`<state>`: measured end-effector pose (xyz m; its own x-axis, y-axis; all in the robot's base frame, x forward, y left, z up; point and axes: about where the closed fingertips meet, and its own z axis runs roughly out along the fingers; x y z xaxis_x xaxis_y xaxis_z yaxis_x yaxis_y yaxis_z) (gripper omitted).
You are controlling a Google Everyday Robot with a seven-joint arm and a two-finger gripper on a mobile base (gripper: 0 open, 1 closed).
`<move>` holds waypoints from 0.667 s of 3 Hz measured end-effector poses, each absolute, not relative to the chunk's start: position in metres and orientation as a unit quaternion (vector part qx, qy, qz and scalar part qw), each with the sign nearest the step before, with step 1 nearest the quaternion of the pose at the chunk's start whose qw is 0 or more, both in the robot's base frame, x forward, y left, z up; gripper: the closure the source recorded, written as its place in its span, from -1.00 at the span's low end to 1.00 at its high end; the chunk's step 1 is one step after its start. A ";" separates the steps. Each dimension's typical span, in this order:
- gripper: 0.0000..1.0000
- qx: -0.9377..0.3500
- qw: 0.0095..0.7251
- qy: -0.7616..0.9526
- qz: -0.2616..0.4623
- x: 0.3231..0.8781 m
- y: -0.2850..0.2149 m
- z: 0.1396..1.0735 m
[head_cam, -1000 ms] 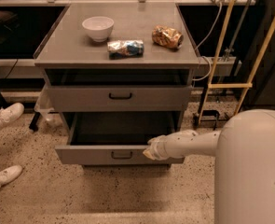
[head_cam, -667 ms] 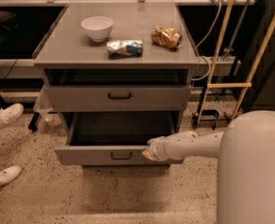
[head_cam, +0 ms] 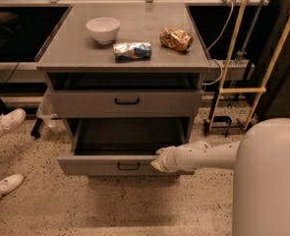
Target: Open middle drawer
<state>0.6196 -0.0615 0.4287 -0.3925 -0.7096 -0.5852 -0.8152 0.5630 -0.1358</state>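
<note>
The gripper rests against the front rim of the middle drawer, just right of its black loop handle; whether it is open or closed I cannot tell. The arm has shifted slightly since a second ago; the flat grey metal drawer stays pulled out, dark inside. On the smooth grey worktop above sit a round white bowl and two crinkled foil snack bags.

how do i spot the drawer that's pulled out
Find the grey cabinet with a white bowl on top. Under its closed drawer sits the pulled-out drawer, the robot's hand at its front rim. It alone juts forward, inside exposed.
</note>
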 end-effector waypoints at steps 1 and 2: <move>1.00 -0.459 0.304 0.830 0.087 0.619 -0.062 0.432; 1.00 -0.450 0.300 0.837 0.088 0.612 -0.070 0.429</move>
